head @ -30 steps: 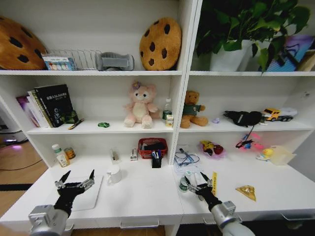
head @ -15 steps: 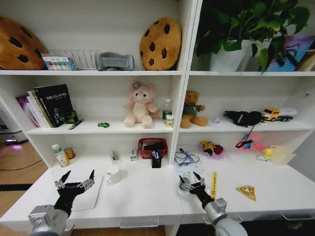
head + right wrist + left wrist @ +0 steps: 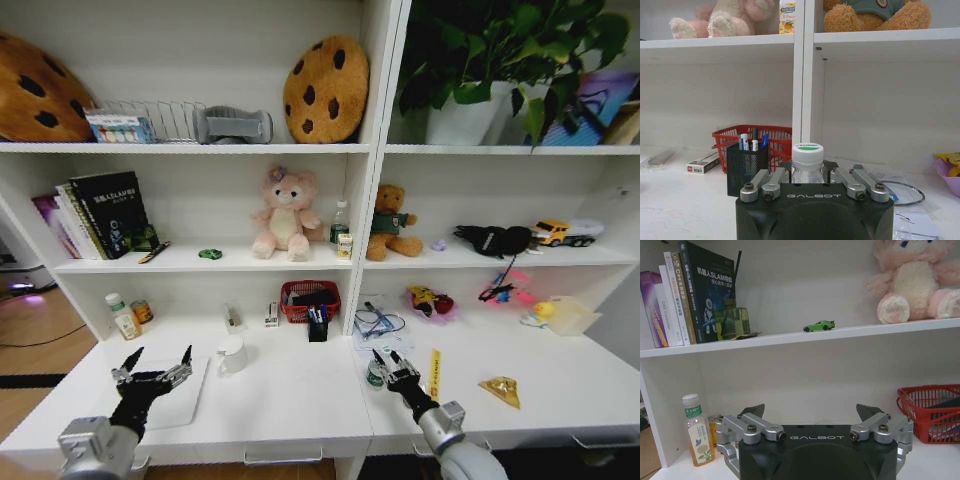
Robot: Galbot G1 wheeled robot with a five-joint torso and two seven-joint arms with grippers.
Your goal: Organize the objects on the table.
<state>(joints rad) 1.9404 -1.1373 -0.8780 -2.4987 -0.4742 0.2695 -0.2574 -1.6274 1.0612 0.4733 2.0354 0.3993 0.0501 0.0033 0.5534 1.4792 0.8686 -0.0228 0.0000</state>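
The right gripper (image 3: 807,176) has its fingers narrowed around the small clear jar (image 3: 807,162), which stands on the white desk (image 3: 300,390) in front of the black mesh pen cup (image 3: 744,167). It looks light, rigid and smooth-walled, likely slippery; hold the body below the green-labelled cap. Left of the jar, the left gripper (image 3: 152,372) hovers wide over the flat white board (image 3: 185,400). Beyond the jar sits a red basket (image 3: 772,136).

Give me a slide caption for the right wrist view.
Right tool closing around a small clear jar, pen holder and red basket behind.
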